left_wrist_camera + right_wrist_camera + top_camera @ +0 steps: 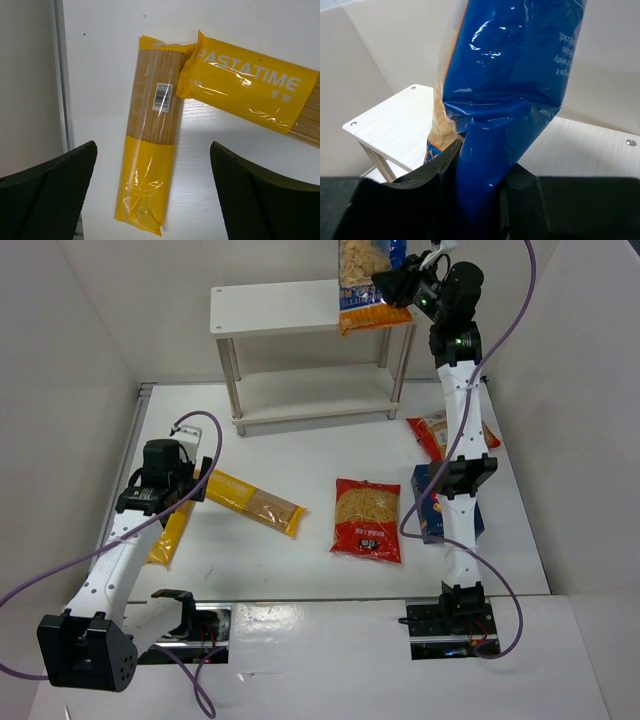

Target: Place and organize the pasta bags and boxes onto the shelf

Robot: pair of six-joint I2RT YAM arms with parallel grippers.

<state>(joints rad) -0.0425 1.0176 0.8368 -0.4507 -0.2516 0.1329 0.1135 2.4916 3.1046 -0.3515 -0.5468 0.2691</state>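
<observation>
The right pincer point(396, 287), at the top right of the overhead view, is clamped on the blue-and-orange pasta bag point(366, 280). In the right wrist view its two black fingers point(437, 167) squeeze the bag's blue film point(510, 75) into a narrow waist, and the bag rises out of the top of the frame. From above, the bag hangs over the right end of the shelf's point(270, 308) upper tier, its orange edge at the front right corner. Whether it touches the board cannot be told.

The left pincer point(200, 478), at the left of the overhead view, has its fingers spread wide apart and holds nothing. In the left wrist view the dark fingertips point(50, 195) sit in the two lower corners, with the white desk point(100, 60) between them. One long yellow spaghetti packet point(152, 135) lies lengthwise up the middle of that frame, barcode up. A second spaghetti packet point(250, 85), printed PASTATIME, slants in from the right, its end overlapping the top of the first.

Farther out on the desk, a red windowed bag point(367, 520) lies flat just right of centre. Another red bag point(440, 430) lies at the right, partly behind the right arm. Below it the dark blue box point(428, 505) shows behind that arm.
</observation>
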